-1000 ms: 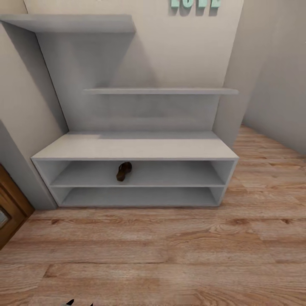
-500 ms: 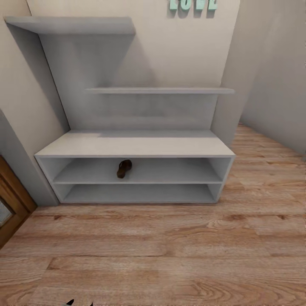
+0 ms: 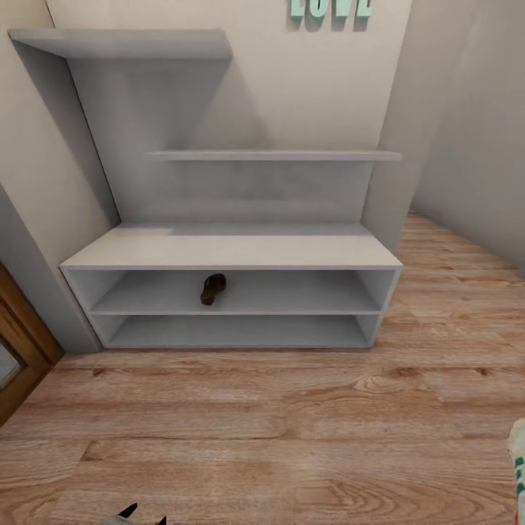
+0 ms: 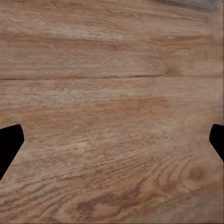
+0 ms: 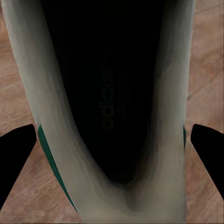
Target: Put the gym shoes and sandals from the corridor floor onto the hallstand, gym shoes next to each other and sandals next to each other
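Note:
The pale grey hallstand [image 3: 233,251] stands against the wall ahead. One dark brown sandal [image 3: 213,289] lies on its upper open shelf, near the middle. A cream-white gym shoe with a green stripe [image 5: 32,74] sits between the fingers of my right gripper [image 5: 112,144], which press its two sides. I look down into the shoe's dark opening. A sliver of this gym shoe [image 3: 518,459] shows at the head view's lower right edge, above the corridor floor [image 3: 277,423]. My left gripper [image 4: 112,144] is open over bare planks, and its tips [image 3: 144,518] peek in at the head view's lower edge.
A brown wooden door [image 3: 14,357] stands at the left beside the hallstand. A grey wall [image 3: 474,131] closes the right side, with floor running past it into the corridor. Teal letters [image 3: 332,7] hang on the wall above the stepped shelves [image 3: 273,155].
The head view pulled back slightly a second ago, then held still. The gym shoe has come into view at the lower right edge. The left gripper's tips have risen slightly.

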You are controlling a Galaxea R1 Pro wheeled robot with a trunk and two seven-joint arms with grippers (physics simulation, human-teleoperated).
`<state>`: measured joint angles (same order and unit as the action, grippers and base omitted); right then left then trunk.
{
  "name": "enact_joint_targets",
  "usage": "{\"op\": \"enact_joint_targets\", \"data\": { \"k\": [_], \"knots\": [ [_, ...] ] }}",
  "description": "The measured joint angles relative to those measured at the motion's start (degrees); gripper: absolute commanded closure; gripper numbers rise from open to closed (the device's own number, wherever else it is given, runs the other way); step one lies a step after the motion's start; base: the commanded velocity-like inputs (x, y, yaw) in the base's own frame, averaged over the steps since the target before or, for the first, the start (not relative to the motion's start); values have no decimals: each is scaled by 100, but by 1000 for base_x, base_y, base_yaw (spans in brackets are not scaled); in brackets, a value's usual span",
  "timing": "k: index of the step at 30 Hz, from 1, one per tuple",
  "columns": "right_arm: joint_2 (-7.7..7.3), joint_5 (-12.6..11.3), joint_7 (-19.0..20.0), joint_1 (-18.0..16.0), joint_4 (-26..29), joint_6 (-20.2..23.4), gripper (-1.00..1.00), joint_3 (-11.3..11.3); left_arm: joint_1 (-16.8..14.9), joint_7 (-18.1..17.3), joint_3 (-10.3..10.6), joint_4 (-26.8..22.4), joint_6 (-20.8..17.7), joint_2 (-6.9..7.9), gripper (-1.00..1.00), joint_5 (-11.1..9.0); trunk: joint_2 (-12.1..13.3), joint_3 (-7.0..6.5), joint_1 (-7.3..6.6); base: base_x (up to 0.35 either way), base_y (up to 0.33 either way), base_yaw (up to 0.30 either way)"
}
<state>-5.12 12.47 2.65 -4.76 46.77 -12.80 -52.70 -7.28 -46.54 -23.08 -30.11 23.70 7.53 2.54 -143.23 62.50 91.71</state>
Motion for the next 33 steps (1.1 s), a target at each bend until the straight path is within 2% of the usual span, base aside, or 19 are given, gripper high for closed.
{"op": "enact_joint_targets", "data": {
  "k": [1, 2, 3, 5, 6, 7, 8, 10, 11, 12, 13, 15, 16, 18, 20, 21, 23, 28, 33],
  "knots": [
    [63, 57, -2, 0, -32, 3, 100, 371, -3, -288, -18, -17, -10, 2, -100, -2, 0, 0, 0, 0, 0, 0],
    [96, 67, -5, -1, -42, 4, 100, 540, -3, -437, -25, -24, -16, 3, -100, -5, 0, 0, 0, 0, 0, 0],
    [149, 95, -6, -1, -59, 9, 100, 915, -4, -700, -39, -36, -24, 4, -100, -14, 0, 0, 0, 0, 0, 0],
    [198, 118, -7, -3, -66, 16, 100, 1345, -5, -928, -64, -40, -28, 5, -100, -45, 0, 0, 0, 0, 0, 0],
    [244, 94, -18, -5, -53, 32, 100, 1853, -1, -1167, -156, -48, -19, 9, -100, -141, 0, 0, 0, 0, 0, 0],
    [270, 138, -13, -7, -44, 48, 100, 2649, -2, -1271, -231, -45, -12, 20, -100, -203, 0, 0, 0, 0, 0, 0],
    [327, 135, -27, -10, -24, 108, 100, 3363, 0, -1411, -336, -24, -9, 115, -100, -284, 0, 0, 0, 0, 0, 0],
    [387, 132, -35, -14, -21, 209, 100, 3693, 1, -1498, -367, -6, -10, 174, -100, -308, 0, 0, 0, 0, 0, 0],
    [459, 133, -39, -31, -21, 410, 100, 3961, 1, -1604, -388, 9, -19, 223, -100, -322, 0, 0, 0, 0, 0, 0],
    [499, 126, -43, -49, -18, 555, 100, 4070, 2, -1666, -398, 14, -23, 244, -100, -328, 0, 0, 0, 0, 0, 0],
    [570, 119, -45, -106, -13, 915, 100, 4231, 1, -1778, -425, 23, -28, 274, -100, -330, 0, 0, 0, 0, 0, 0],
    [639, 107, -48, -216, -4, 1317, 100, 4330, 4, -1860, -459, 30, -20, 289, -100, -327, 0, 0, 0, 0, 0, 0],
    [701, 101, -48, -370, 7, 1714, 100, 4391, 6, -1909, -485, 39, -12, 292, -100, -319, 0, -1, 0, 0, 0, 0],
    [755, 101, -49, -568, 17, 2124, 100, 4430, 8, -1942, -502, 52, -7, 293, -100, -307, 0, -1, 0, 0, 0, 0],
    [837, 102, -49, -990, 26, 2773, 100, 4479, 10, -1979, -520, 91, -2, 295, -100, -294, 0, -2, 0, 0, 0, 0],
    [855, 105, -49, -1102, 28, 2906, 100, 4483, 10, -1983, -522, 99, -1, 296, -100, -293, 0, -1, 0, 0, 0, 0],
    [1002, 98, -58, -1649, 34, 3456, 100, 4504, 10, -1994, -532, 122, 1, 303, -100, -287, 0, -2, -1, 0, 0, 0],
    [1216, 101, -60, -2291, 75, 4231, 100, 4508, 11, -1998, -538, 131, 1, 310, -100, -281, 0, -1, -1, 0, 0, 0],
    [1278, 109, -52, -2517, 263, 4546, 100, 4506, 12, -1998, -539, 132, 1, 314, -100, -277, 0, -1, 0, 0, 0, 0]
  ]
}}
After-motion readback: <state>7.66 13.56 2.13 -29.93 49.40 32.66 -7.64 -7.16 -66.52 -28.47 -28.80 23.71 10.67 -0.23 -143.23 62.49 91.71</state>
